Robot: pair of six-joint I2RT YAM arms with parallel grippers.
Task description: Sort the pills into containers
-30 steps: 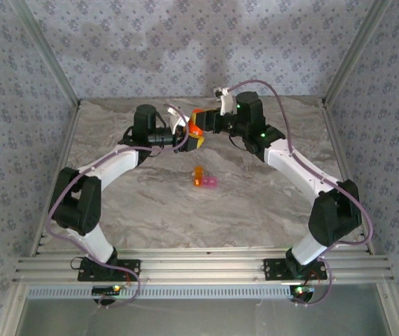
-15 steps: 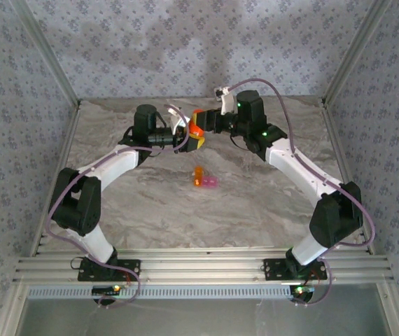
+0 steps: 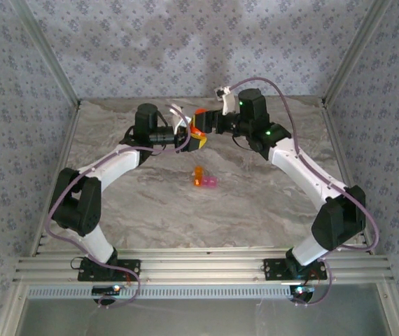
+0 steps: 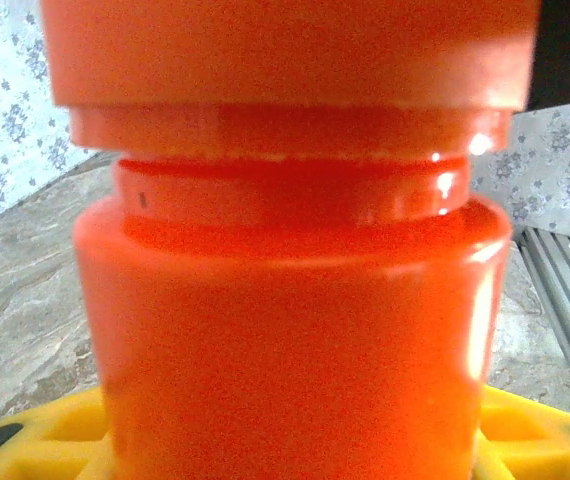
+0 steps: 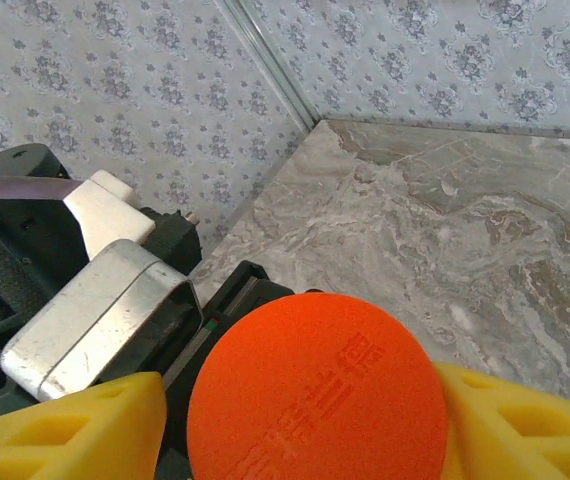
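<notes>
The tabletop (image 3: 255, 203) is grey-veined marble, boxed in by walls (image 3: 185, 49) papered in a pale floral print, with aluminium rails (image 3: 199, 266) along the near edge. Both grippers meet above the far part of the table. The left gripper (image 3: 192, 138) has its yellow fingers (image 4: 35, 440) clamped on an orange-red bottle (image 4: 295, 330), which blocks most of its wrist camera. The right gripper (image 3: 204, 122) brackets the bottle's round cap (image 5: 315, 400), and a dark sliver between the cap and one finger (image 5: 75, 430) shows the jaws are loose. The cap has raised characters that I cannot read. The containers (image 3: 205, 180), orange joined to pink, lie on the marble well apart from both grippers, towards the arm bases.
</notes>
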